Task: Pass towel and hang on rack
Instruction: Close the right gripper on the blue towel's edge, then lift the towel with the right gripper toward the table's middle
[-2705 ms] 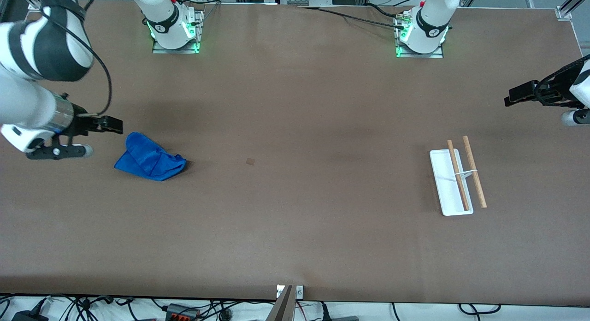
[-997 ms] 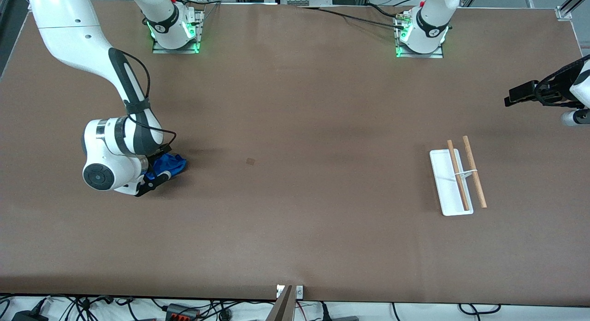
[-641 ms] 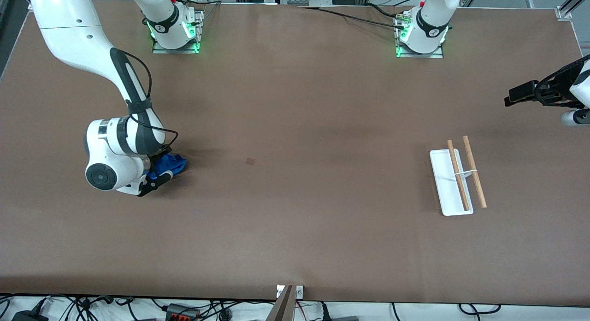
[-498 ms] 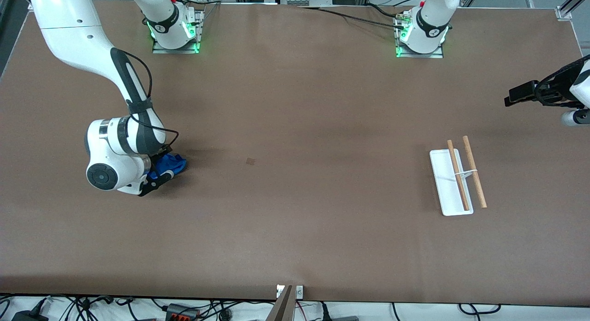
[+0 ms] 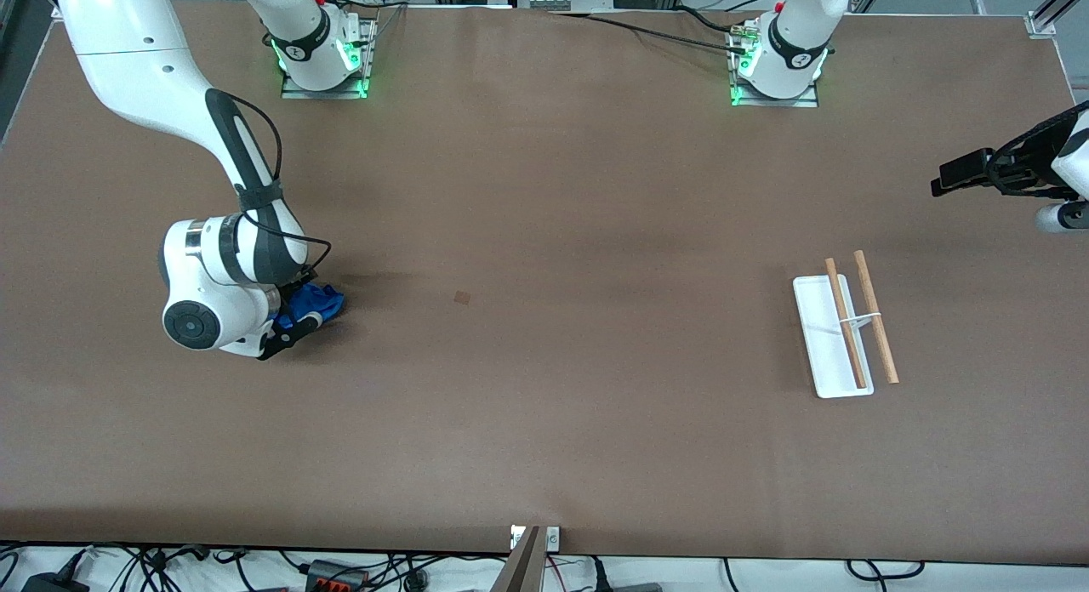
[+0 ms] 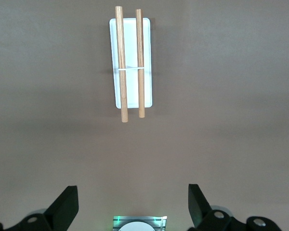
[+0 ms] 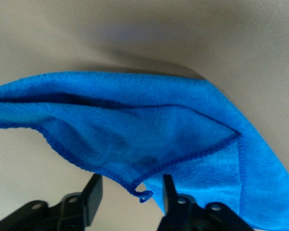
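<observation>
Since earlier, right claw (image 7: 130,192) has dropped, straddling the towel's (image 7: 149,144) corner.

Bright blue towel (image 5: 310,304), soft and plain, crumpled on brown table toward lower left of front view, mostly hidden under a robot wrist. In right wrist view, fills centre of frame (image 7: 149,144) as folded layers with stitched hem and a pointed corner hanging at lower middle. White rack (image 5: 838,333) at right of front view: flat rectangular tray base, thin wire stand, two parallel light wooden rods lying lengthwise above it. Well apart from towel.
</observation>
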Tool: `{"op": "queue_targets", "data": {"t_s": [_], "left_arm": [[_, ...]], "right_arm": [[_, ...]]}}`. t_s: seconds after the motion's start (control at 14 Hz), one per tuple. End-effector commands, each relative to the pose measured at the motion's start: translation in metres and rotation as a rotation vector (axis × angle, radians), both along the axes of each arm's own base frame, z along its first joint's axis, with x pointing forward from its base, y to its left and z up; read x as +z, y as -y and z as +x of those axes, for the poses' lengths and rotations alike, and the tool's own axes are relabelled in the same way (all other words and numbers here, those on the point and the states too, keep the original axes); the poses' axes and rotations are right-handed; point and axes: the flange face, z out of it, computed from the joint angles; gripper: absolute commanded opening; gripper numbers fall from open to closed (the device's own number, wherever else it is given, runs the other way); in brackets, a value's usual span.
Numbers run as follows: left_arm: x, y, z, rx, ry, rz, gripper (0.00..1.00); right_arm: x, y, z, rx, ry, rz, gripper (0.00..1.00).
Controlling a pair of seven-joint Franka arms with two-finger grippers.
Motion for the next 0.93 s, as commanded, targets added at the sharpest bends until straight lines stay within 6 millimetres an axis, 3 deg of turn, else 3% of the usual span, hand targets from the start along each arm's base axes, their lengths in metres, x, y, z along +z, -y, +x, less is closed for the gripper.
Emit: {"op": "queue_targets", "data": {"t_s": [0.0, 0.43, 0.71, 0.85], "left_arm": [[0.005, -0.001, 0.002, -0.009, 0.000, 0.007, 1.00], [0.005, -0.001, 0.002, -0.010, 0.000, 0.007, 1.00], [0.005, -0.002, 0.002, -0.009, 0.000, 0.007, 1.00], [0.005, -0.001, 0.002, -0.010, 0.000, 0.007, 1.00]], "right_arm": [[-0.002, -0.005, -0.003, -0.007, -0.006, 0.039, 0.34], [0.000, -0.018, -0.003, 0.002, -0.006, 0.052, 0.01], [0.012, -0.033, 0.000, 0.018, 0.007, 0.051, 0.00], [0.036, -0.035, 0.009, 0.027, 0.046, 0.060, 0.00]]}}
